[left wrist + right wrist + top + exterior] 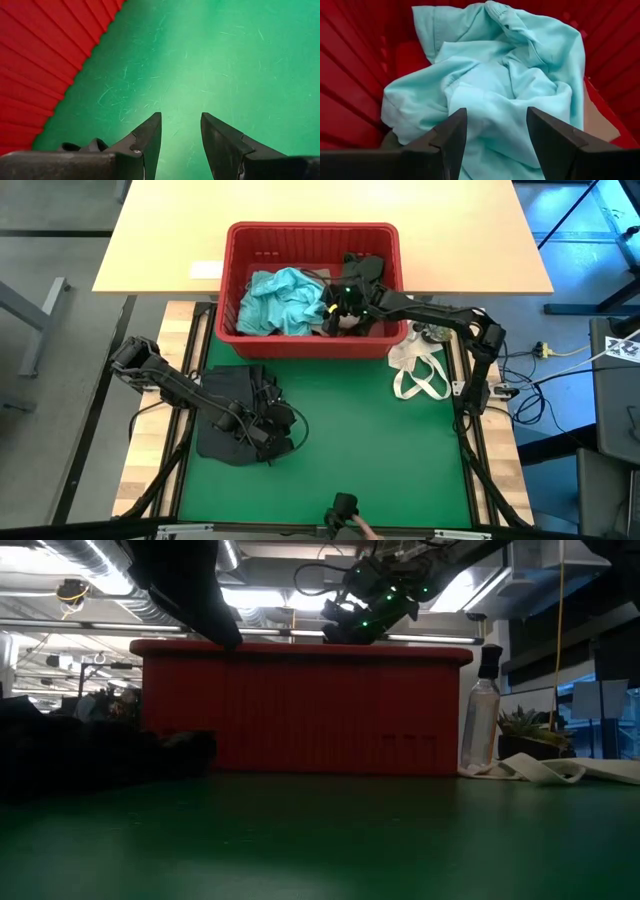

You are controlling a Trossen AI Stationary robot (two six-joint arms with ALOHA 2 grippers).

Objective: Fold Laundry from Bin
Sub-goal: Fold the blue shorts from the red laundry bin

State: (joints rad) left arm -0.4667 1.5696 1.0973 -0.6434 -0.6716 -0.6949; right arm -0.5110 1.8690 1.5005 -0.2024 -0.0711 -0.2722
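Laundry is split between two places: a dark garment (232, 412) lies crumpled on the green surface (370, 450) at its near left, and a light teal garment (280, 300) sits bunched in the left half of the red bin (312, 340) farther back.

Nearest, the left gripper (275, 428) hovers at the right edge of the dark garment, its arm reaching in from the surface's left side. Seen from its own wrist, its two fingers (148, 137) stand moderately apart with only bare green mat between them, holding nothing; a fold of dark cloth shows just beside one finger, and the bin's ribbed red wall (45, 60) runs off to one side.

To the right, near the bin's near right corner, a white cloth bag (420, 370) with loop handles lies on the mat, with a clear spray bottle (481, 720) standing just beside it.

Farther back, the bin rests across the far edge of the green mat against a pale wooden table (450, 250). The right gripper (338, 308) is lowered inside the bin's right half, pointing at the teal garment. Its fingers (451, 135) are spread wide just over the teal cloth, gripping nothing. Dark fabric (365, 268) lies in the bin's far right corner behind that arm.
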